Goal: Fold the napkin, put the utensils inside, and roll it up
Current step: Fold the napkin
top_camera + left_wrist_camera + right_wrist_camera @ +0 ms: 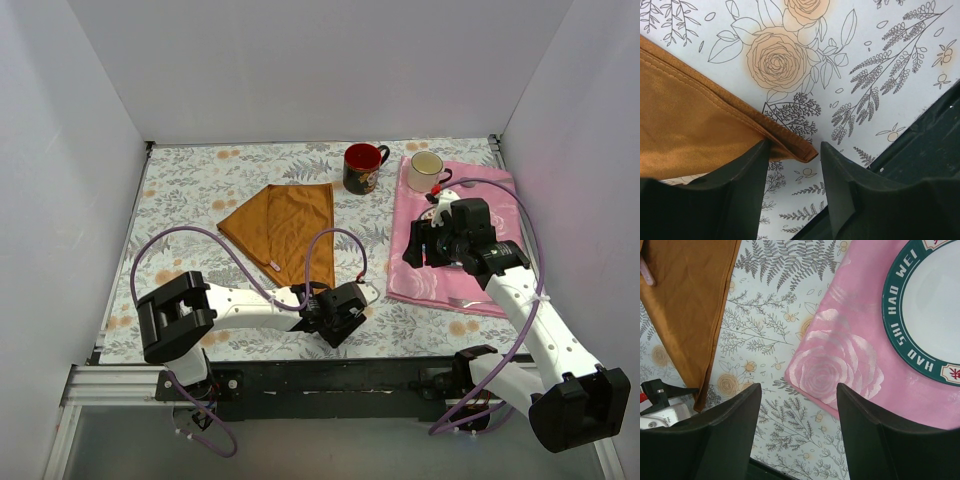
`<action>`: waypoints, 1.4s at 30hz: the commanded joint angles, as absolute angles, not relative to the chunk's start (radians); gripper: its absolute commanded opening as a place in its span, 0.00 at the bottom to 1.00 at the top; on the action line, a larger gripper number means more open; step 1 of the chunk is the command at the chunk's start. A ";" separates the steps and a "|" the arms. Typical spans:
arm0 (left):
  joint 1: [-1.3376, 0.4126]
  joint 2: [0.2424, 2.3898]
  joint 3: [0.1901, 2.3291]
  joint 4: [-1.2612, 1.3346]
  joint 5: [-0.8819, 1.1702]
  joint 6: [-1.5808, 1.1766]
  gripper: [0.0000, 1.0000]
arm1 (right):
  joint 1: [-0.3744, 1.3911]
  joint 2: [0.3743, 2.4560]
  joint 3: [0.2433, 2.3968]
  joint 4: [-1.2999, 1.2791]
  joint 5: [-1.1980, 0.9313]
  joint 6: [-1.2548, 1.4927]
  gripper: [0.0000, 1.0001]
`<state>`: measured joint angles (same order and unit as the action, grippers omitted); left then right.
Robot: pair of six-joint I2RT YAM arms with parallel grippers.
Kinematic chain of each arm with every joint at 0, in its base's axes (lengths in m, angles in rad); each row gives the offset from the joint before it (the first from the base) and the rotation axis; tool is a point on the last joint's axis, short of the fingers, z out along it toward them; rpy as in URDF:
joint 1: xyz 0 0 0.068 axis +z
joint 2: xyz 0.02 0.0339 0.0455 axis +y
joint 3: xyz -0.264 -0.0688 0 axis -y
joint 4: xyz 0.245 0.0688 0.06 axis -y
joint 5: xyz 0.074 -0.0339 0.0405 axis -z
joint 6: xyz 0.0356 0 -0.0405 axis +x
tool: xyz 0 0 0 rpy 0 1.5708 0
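Observation:
The rust-orange napkin lies folded into a four-sided shape on the floral table cover, one point toward me. In the left wrist view its hemmed near corner lies flat between my open fingers. My left gripper is low at that corner, open and empty. My right gripper hovers open and empty over the near left corner of the pink cloth; its own view shows it with the napkin off to the left. The forks do not show clearly in any view.
A pink floral cloth lies at the right with a white green-rimmed plate on it, hidden under my right arm in the top view. A dark red mug and a cream mug stand at the back. White walls enclose the table.

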<state>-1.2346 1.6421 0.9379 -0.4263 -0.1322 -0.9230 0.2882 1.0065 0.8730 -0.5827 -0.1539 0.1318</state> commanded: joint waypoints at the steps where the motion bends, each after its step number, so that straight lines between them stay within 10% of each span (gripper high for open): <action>1: -1.241 1.649 0.951 -0.410 -0.153 -0.928 0.40 | 0.284 0.991 0.871 -0.563 -0.178 0.124 0.70; 13: -1.180 1.508 0.992 -0.477 -0.243 -1.026 0.01 | 0.284 1.008 0.868 -0.545 -0.202 0.124 0.70; 30: -0.359 1.403 1.051 -0.416 0.198 -1.120 0.00 | 0.284 1.043 0.885 -0.531 -0.238 0.120 0.70; 42: -0.092 1.474 1.115 -0.370 0.304 -1.241 0.00 | 0.284 1.061 0.890 -0.525 -0.256 0.123 0.70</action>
